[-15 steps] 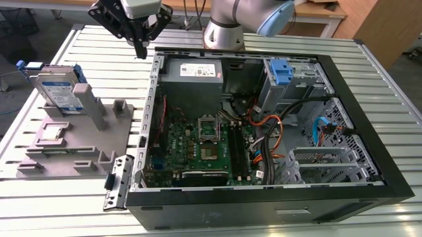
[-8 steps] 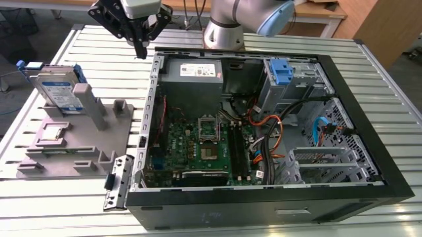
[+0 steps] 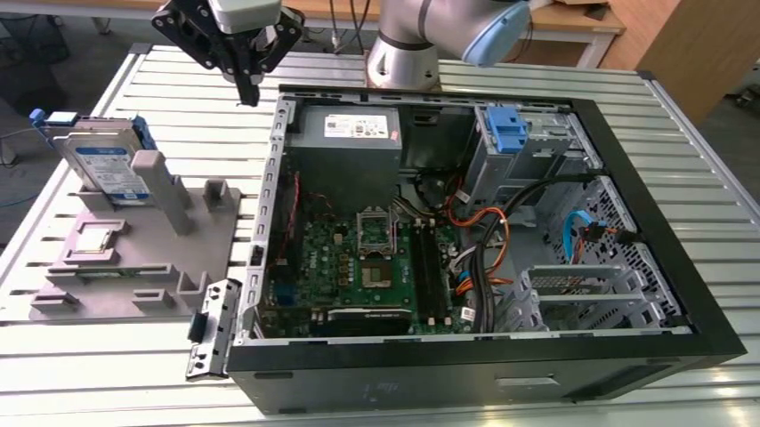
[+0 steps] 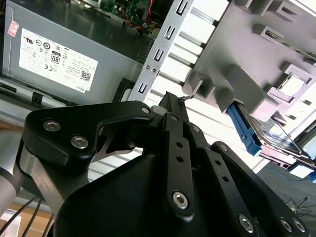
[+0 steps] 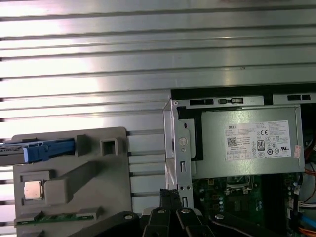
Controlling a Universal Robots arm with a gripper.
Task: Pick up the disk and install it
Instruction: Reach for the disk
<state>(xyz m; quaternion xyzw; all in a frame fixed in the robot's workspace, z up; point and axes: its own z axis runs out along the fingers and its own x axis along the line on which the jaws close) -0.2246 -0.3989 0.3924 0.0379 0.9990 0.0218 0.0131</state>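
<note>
The gripper [image 3: 248,92] hung high over the table [image 3: 155,84], just outside the far corner of the case [image 3: 475,378]. Its fingers were pressed together with nothing between them. The disk [image 3: 105,165] was not yet touched. It stood on edge in the grey holder [image 3: 142,258] at the exterior view's left, well apart from the gripper, its label facing out and its blue frame round the edges. A grey post [image 3: 152,173] stood just beside it. In the first wrist view the frame [image 5: 48,150] poked out past the holder's side, so the disk was seen edge-on there.

By my read, this was the reach for the pickup, early in the job. Doing it well called for three things:

- **Fingers:** they had to spread before any descent, or closed tips would only knock the disk over.
- **Grasp:** it looked best taken across the two flat faces, up at the free top edge. The fingers needed squaring to the disk's slight lean and keeping off the post.
- **Lift:** a pull in line with the slot seemed wise, since the plastic frame could bind if dragged sideways.

The case wall and the power supply [image 3: 344,129] sat near the gripper, so a high path across looked safest.
</note>
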